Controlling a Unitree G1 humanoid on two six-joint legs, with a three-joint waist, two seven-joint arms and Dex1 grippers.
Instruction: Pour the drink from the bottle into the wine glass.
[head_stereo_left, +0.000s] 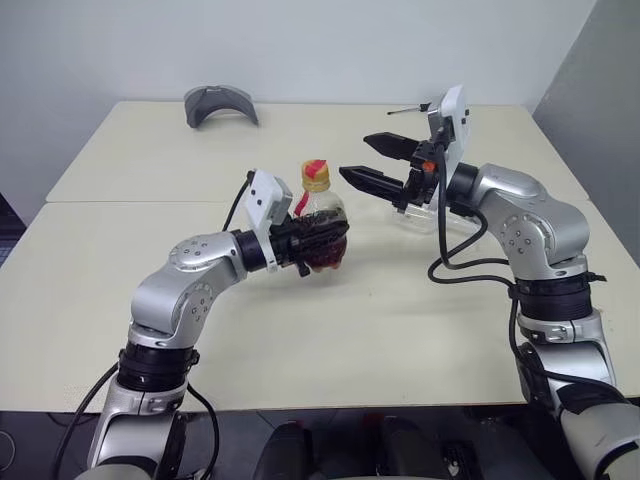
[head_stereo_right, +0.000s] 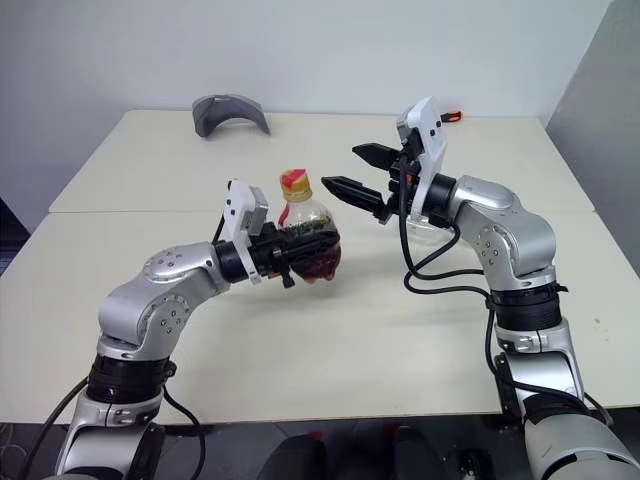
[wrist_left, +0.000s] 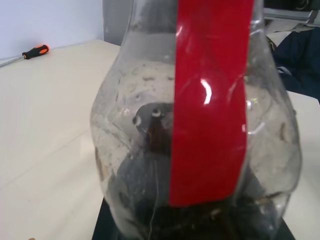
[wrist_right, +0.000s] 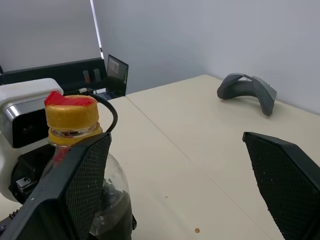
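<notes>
Left gripper (head_stereo_left: 318, 246) clamped around bottle (head_stereo_left: 320, 225) body — bottle upright, lifted above the table (head_stereo_left: 150, 290) near its middle. Yellow cap (head_stereo_left: 316, 177) on, red strip (wrist_left: 210, 100) running down from the neck. Drink (head_stereo_right: 318, 262) dark, pooled low in the bottle behind the black fingers.

Right gripper (head_stereo_left: 372, 163) spread wide, holding nothing, level, pointing toward the cap from the right side and just apart from it; one finger (wrist_right: 75, 190) beside the bottle neck in right wrist view.

Glass (head_stereo_left: 425, 215) mostly hidden behind right wrist, toward table's right edge — clear bowl barely visible, upright or not cannot tell.

Grey curved object (head_stereo_left: 220, 104) near far left edge. Screwdriver (head_stereo_right: 452, 117) at far edge, right.
</notes>
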